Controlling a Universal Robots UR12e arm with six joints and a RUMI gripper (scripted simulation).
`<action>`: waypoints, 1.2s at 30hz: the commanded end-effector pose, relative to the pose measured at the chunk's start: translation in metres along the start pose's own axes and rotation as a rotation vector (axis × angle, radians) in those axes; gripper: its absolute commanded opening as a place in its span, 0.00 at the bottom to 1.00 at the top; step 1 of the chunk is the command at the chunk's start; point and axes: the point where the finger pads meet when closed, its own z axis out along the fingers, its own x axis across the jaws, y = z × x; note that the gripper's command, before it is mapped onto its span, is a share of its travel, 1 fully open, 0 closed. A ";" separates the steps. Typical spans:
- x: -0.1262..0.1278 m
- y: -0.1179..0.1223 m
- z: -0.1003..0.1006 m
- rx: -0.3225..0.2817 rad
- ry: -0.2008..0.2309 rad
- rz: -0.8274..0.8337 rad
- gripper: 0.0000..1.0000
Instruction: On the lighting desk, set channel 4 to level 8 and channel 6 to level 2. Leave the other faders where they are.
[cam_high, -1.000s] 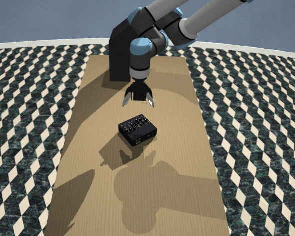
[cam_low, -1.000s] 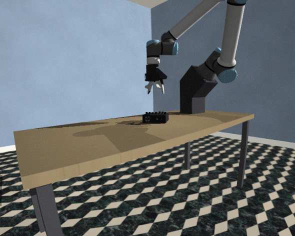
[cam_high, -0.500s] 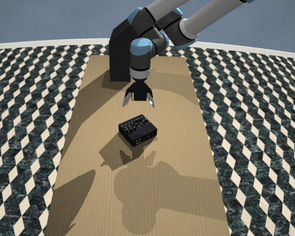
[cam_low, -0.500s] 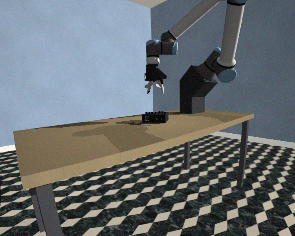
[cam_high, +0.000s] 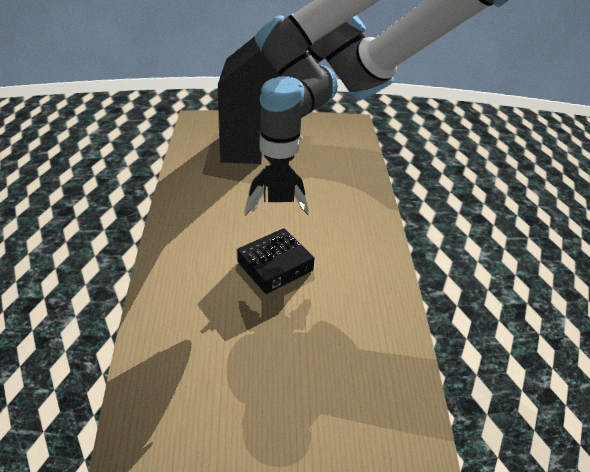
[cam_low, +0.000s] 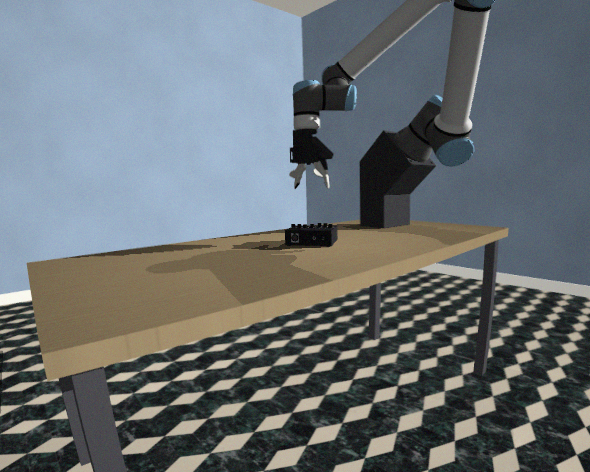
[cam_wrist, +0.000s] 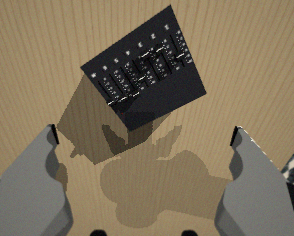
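The lighting desk (cam_high: 276, 259) (cam_low: 311, 235) (cam_wrist: 145, 82) is a small black box with a row of several faders on top. It sits near the middle of the wooden table (cam_high: 200, 380) (cam_low: 150, 295), turned at an angle. The fader caps stand at differing heights along their slots in the wrist view; their levels are too small to read. My gripper (cam_high: 276, 205) (cam_low: 311, 179) (cam_wrist: 145, 126) is open and empty. It points down and hangs well above the desk, a little toward the robot base.
The robot's dark base block (cam_high: 240, 115) (cam_low: 390, 185) stands at the far end of the table. The arm's shadows fall across the table top. Checkered floor (cam_high: 500, 250) surrounds the table.
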 end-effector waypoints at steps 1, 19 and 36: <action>-0.002 -0.001 0.003 -0.001 0.000 -0.078 1.00; -0.011 -0.008 0.023 -0.001 -0.001 -0.583 1.00; -0.018 -0.015 0.048 -0.001 -0.001 -1.257 1.00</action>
